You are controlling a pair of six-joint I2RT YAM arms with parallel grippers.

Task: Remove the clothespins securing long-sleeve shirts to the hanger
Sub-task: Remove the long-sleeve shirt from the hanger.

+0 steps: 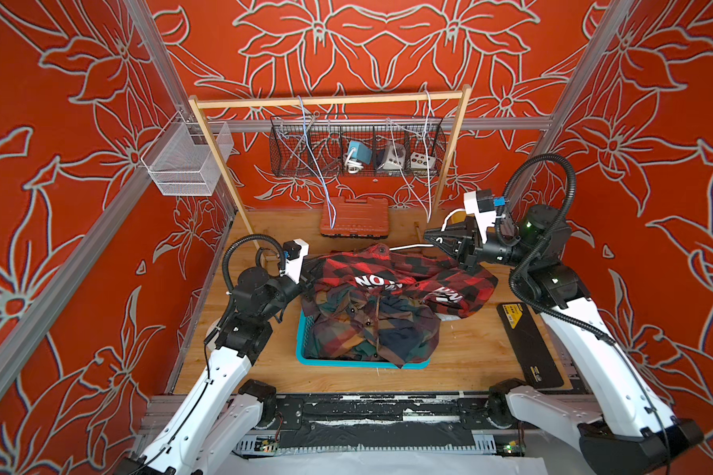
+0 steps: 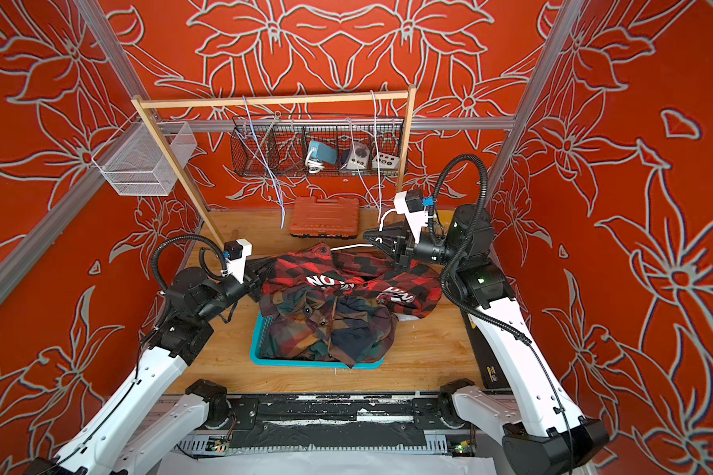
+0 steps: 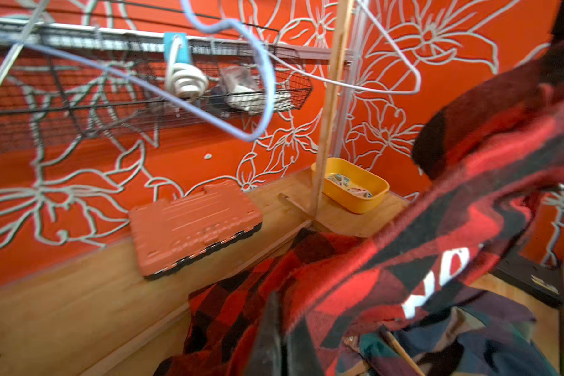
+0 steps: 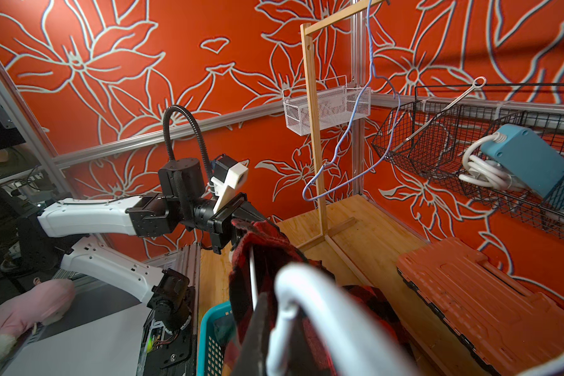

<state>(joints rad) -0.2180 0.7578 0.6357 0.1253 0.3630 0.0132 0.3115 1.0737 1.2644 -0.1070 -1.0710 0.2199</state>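
Left gripper (image 4: 254,216), right gripper (image 1: 429,239) — both look clamped tight.

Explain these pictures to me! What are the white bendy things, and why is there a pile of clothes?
The white bendy things are two robot arms with pinching grippers. Two pictures look down from above. The other two come from small cameras on the arms' wrists. On the wooden table sit a blue basket heaped with dark plaid shirts, an orange case and a yellow tub of what look like clothespins. The left gripper is pinched shut on the red-and-black shirt. The right gripper is shut on a white hanger whose wire runs into that shirt.
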